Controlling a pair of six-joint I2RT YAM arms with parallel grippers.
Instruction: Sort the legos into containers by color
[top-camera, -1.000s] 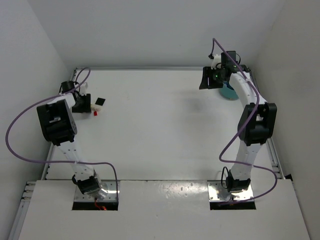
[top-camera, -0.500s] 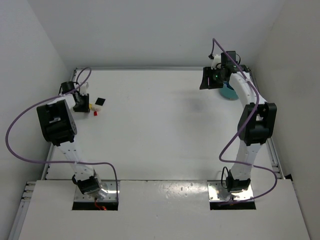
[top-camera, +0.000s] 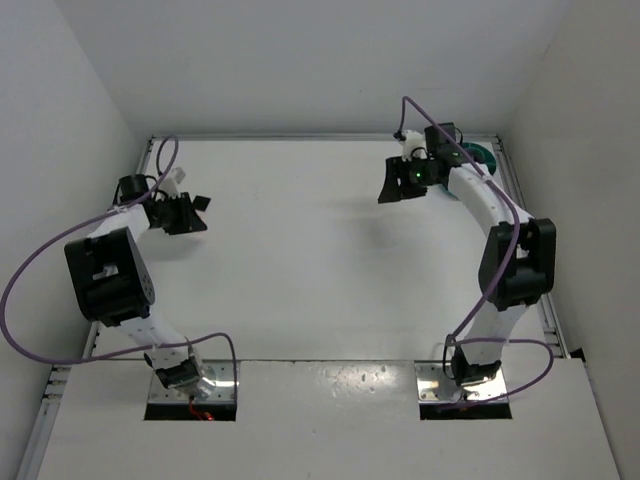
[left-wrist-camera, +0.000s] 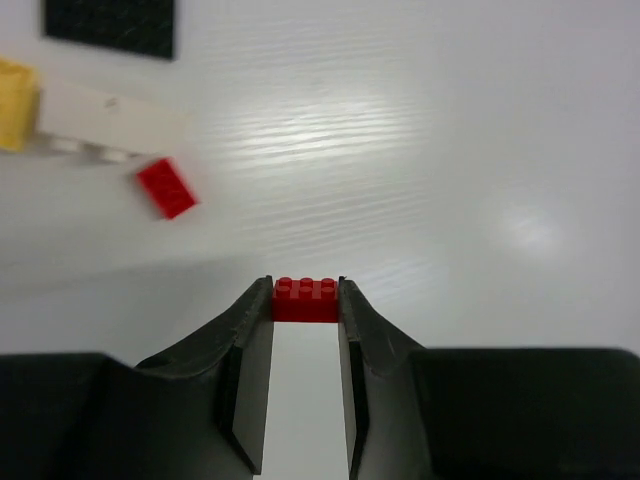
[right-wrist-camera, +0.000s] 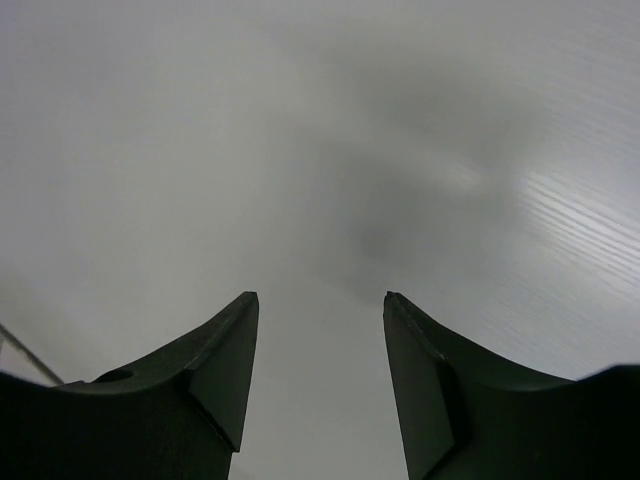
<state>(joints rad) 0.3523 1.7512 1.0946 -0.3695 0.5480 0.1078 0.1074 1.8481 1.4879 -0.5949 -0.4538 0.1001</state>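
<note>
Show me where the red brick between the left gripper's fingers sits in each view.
Left wrist: the red brick is at lower centre, pinched between the two fingertips.
Top external: too small to make out; it would be under the tip of the left gripper, at the far left of the table.
Right wrist: not in it.
Shared landmark: the left gripper, which shows in both the top external and left wrist views.

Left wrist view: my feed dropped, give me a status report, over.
Left gripper shut on red brick. Right gripper open, empty. Loose red brick, yellow brick, white brick, black plate on table. Nothing seen in the way.
</note>
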